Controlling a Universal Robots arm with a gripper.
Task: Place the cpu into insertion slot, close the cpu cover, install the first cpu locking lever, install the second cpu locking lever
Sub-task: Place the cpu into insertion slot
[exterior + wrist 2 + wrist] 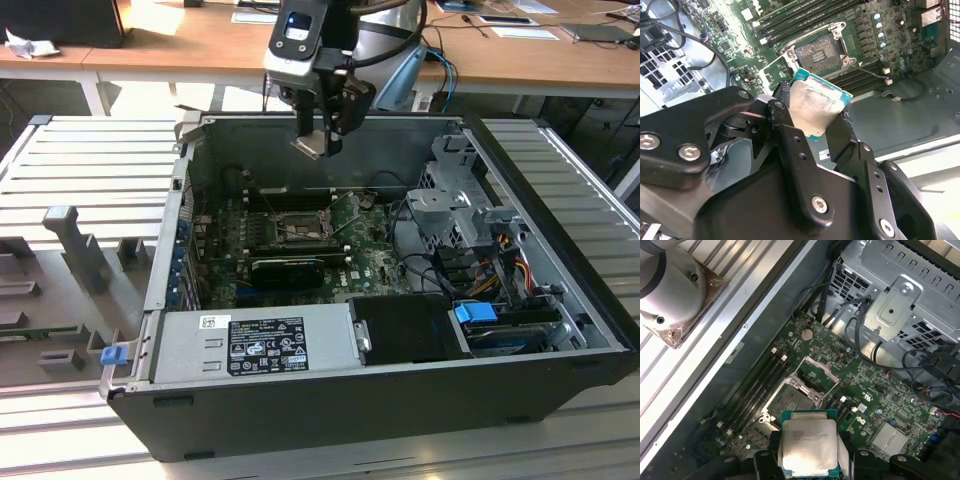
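Between the black metal fingers of the gripper [812, 112] sits the cpu [815, 107], a small flat square chip with a dull, faintly scuffed silver-grey metal lid on a thin teal-green base. The fingers clench it by two opposite edges, and its metal face is tilted towards the wrist cameras. In the exterior view the gripper [322, 140] holds the cpu [312, 146] in the air above the open dark-grey sheet-metal computer case [400, 410], level with the case's rear wall and well clear of the board inside.

Below the tool, and a little ahead of the fingertips, lies the insertion slot [792, 400], a square black socket recess with a silvery metal rim and a fine grainy field of contacts [817, 52]. It is bare. On the side of the slot away from the tool in the first wrist view, the cpu cover [817, 371], a thin grey metal frame plate with a square window, stands swung up and open on its hinge.

Around the slot spreads the green motherboard [880, 395], studded with small components. Long black ribbed memory slots [752, 387] run beside the socket. Farther out from the gripper is a perforated bright steel drive cage [900, 305] with black cables draped across it.
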